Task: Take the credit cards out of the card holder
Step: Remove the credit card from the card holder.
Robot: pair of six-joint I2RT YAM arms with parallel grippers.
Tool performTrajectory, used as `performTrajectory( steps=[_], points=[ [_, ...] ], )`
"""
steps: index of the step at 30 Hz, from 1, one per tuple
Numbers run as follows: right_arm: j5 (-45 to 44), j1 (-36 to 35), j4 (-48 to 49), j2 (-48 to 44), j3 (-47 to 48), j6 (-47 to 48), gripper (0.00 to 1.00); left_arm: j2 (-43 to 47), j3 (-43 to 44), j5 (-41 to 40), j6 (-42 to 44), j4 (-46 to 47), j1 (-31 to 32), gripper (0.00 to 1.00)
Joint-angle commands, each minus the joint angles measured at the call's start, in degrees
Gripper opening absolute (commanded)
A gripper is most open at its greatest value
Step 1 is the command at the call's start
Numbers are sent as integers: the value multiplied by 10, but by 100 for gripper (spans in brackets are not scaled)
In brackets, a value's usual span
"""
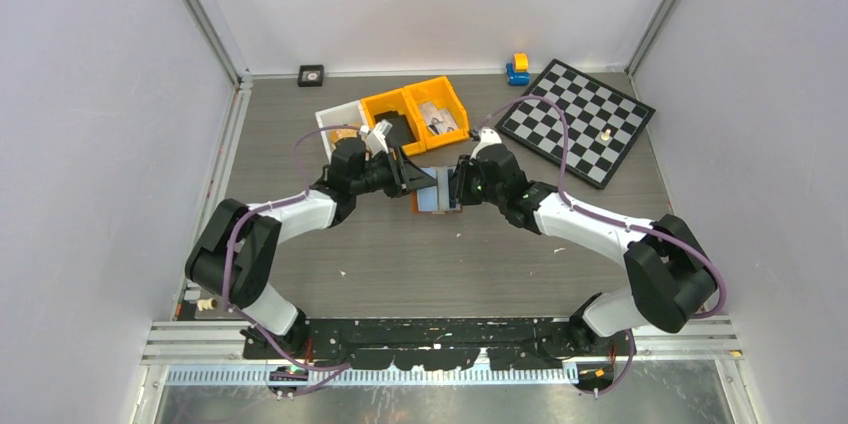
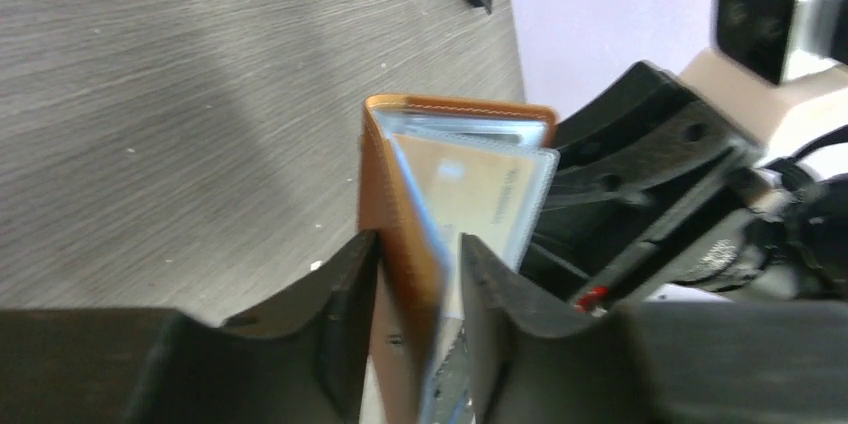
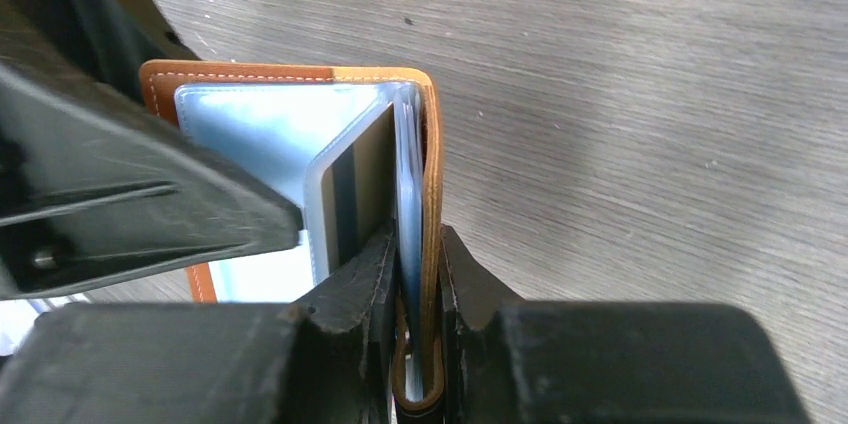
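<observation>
The reddish-brown card holder (image 1: 437, 196) hangs open between my two grippers above the middle of the table. In the left wrist view, one cover of the card holder (image 2: 395, 194) and a pale blue sleeve stand between the jaws of my left gripper (image 2: 418, 244); a gap shows beside the right finger. A beige credit card (image 2: 470, 194) sits in a clear sleeve. My right gripper (image 3: 415, 239) is shut on the other cover of the card holder (image 3: 432, 164) and its blue sleeves. A credit card (image 3: 350, 194) with a dark stripe fans out to the left of its jaws.
Two orange bins (image 1: 415, 112) and a white bin (image 1: 335, 124) stand just behind the grippers. A chessboard (image 1: 578, 119) lies at the back right, with a blue and yellow toy (image 1: 517, 69) beside it. A small black square (image 1: 311, 74) sits at the back wall.
</observation>
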State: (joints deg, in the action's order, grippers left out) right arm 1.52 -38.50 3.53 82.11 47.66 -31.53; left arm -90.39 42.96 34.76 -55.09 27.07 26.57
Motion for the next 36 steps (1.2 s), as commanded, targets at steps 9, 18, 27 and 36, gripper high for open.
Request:
performTrajectory(
  steps=[9, 18, 27, 36],
  points=[
    [-7, 6, 41, -49, -26, 1, 0, 62, -16, -7, 37, 44, 0, 99],
    [-6, 6, 37, -62, -27, -11, 1, 43, -19, 11, 45, 96, 2, 100],
    [5, 5, 40, -89, -34, -16, 1, 23, -17, 17, 34, 122, 11, 95],
    [-78, -18, -32, -49, 19, 16, 0, 14, 11, 2, 66, 68, 41, 99]
  ],
)
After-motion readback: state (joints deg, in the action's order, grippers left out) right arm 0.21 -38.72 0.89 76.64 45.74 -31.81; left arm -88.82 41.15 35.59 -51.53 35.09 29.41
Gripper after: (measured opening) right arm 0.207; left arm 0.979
